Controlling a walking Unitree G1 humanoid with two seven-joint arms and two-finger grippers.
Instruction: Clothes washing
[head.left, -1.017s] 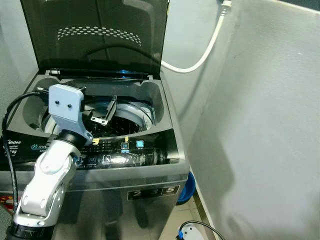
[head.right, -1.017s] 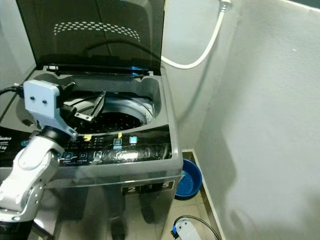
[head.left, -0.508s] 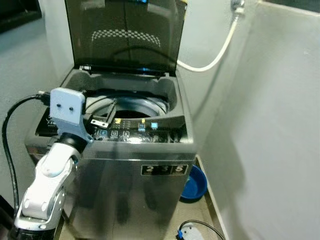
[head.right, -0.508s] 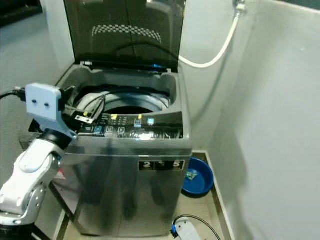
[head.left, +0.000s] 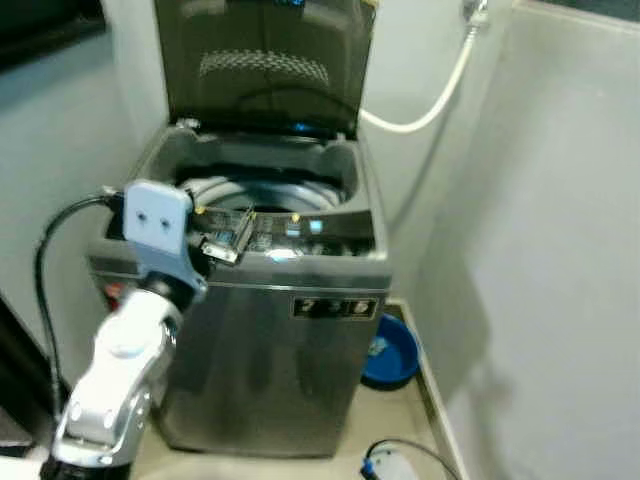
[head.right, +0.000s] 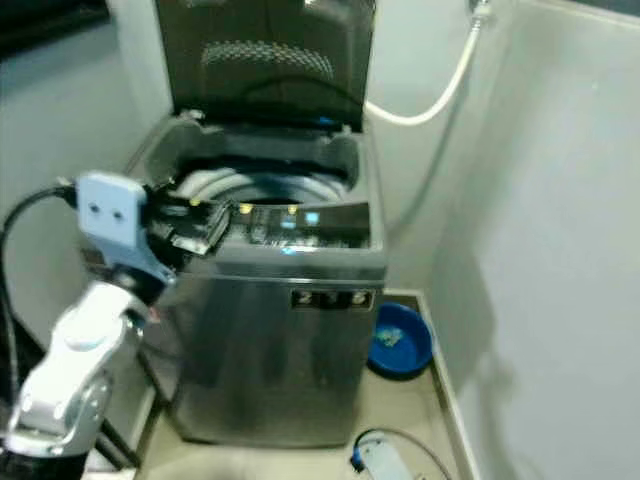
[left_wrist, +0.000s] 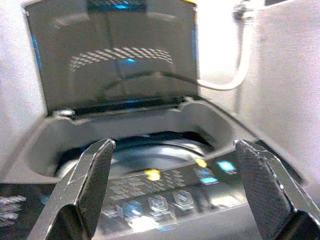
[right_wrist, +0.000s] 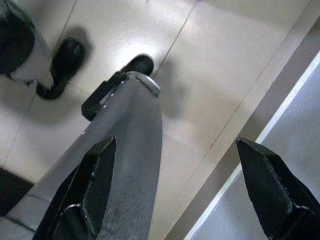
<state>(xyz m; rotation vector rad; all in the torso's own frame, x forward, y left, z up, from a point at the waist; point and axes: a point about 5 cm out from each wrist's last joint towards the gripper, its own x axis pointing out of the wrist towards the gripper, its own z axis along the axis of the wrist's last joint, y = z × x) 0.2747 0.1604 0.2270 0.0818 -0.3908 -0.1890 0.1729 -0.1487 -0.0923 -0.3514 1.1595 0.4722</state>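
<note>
Left gripper (head.left: 228, 236) raised at the front left corner of one top-loading washing machine (head.left: 270, 370), fingers (left_wrist: 92, 172) spread wide, nothing between them. One silver left arm (head.left: 115, 385) below it, with one black cable (head.left: 45, 270) looping off behind. Just ahead of the fingertips: one control panel (left_wrist: 165, 197) with lit buttons, two small yellow stickers among them. Beyond the panel, one round drum opening (head.left: 265, 193), dark inside, contents not discernible. Further beyond, one dark tinted lid (head.left: 265, 65) standing upright against the wall. No clothes to be made out anywhere.

Right of the gripper and above: one white hose (head.left: 430, 100) curving from a wall fitting down behind the lid. Right of the gripper and below, on the floor beside the machine's base: one blue basin (head.left: 392, 350). Nearer the camera, above the floor: the top of the right gripper (head.left: 385, 465), with a thin cable. One pale wall (head.left: 545, 250) running along the right side.

Right gripper (right_wrist: 175, 185) pointing down at a tiled floor (right_wrist: 210, 75), its two fingers (right_wrist: 95, 180) wide apart and holding nothing. Under it, one grey robot leg (right_wrist: 125, 150), with one black foot (right_wrist: 65, 65) just beside it.
</note>
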